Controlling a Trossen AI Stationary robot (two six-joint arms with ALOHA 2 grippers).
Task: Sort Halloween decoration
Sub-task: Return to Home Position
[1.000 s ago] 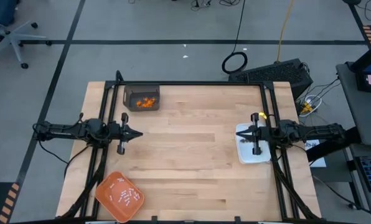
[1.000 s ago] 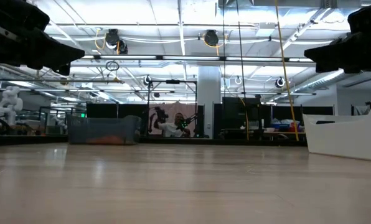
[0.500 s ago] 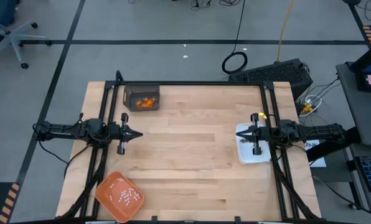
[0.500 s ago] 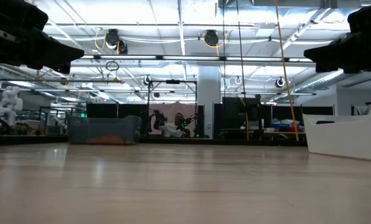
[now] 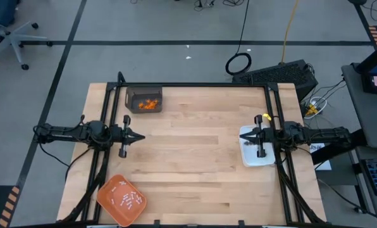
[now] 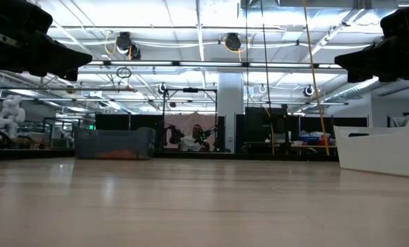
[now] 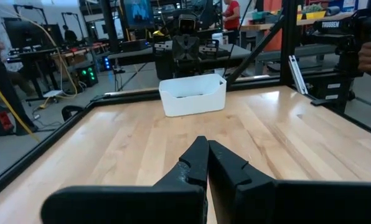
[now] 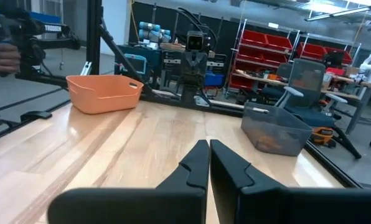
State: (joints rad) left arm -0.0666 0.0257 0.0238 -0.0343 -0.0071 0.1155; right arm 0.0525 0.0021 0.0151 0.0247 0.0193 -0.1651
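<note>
Honestly, nothing has changed over the last second. Both arms sit frozen in the same parked pose, so we'd guess the sorting is basically wrapped up and this is just the return home.

The right gripper point(image 5: 243, 135) hangs over the white dish point(image 5: 252, 159), and the left gripper point(image 5: 138, 135) is straight across the bench point(image 5: 195, 164) from that dish. Both point at each other. The wrist views show each pair of fingers point(image 7: 193, 167) pressed together with nothing between them.

The white sticks point(image 5: 128, 199) are in the orange tray point(image 5: 105, 193), at the near corner diagonally across from the dish. They lie flat with their long axes going every which way, so there's no shared direction. They're too small to say more than that.

The orange bits point(image 5: 150, 104) are piled in the grey bin point(image 5: 133, 96), at the far corner across from the dish. We can't make out what's inside the dish itself, and nothing loose shows on the bare wood.
</note>
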